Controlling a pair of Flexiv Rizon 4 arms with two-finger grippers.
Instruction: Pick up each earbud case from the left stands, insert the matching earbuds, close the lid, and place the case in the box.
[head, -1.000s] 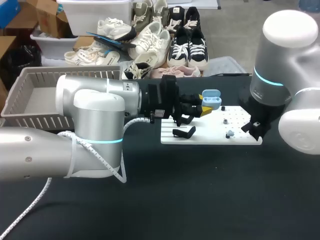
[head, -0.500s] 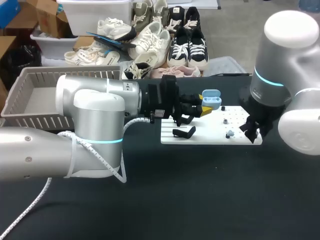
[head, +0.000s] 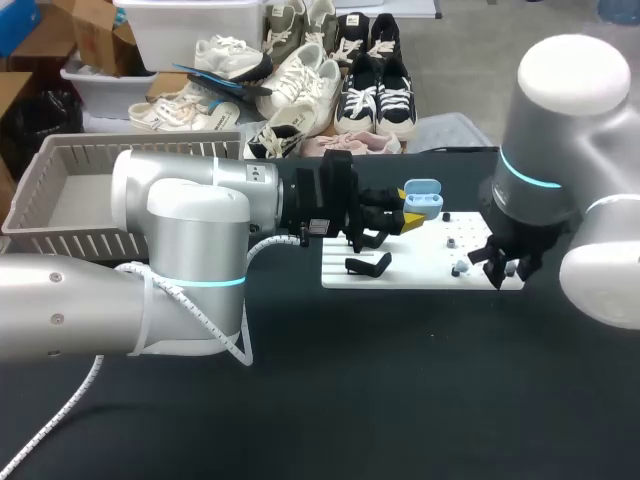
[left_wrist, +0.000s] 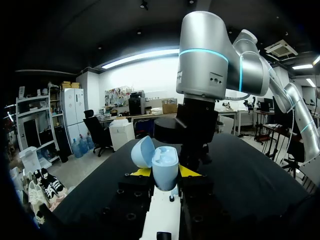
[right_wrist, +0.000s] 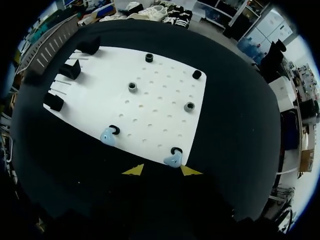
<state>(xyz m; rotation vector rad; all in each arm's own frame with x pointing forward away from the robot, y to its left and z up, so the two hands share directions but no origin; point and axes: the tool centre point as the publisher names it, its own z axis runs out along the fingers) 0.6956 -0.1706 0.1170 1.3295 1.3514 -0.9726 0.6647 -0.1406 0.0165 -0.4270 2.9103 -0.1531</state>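
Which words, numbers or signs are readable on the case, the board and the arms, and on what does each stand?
No text is readable.
Case: plain blue, no print visible.
Board: plain white, only holes and pegs.
Left arm: one small label near the wrist, too small to read.

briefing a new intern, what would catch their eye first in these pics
The open light blue earbud case stands out, gripped in the left pincer over the white board. Next comes the right pincer, open over a blue earbud at the board's edge, with a second earbud nearby.
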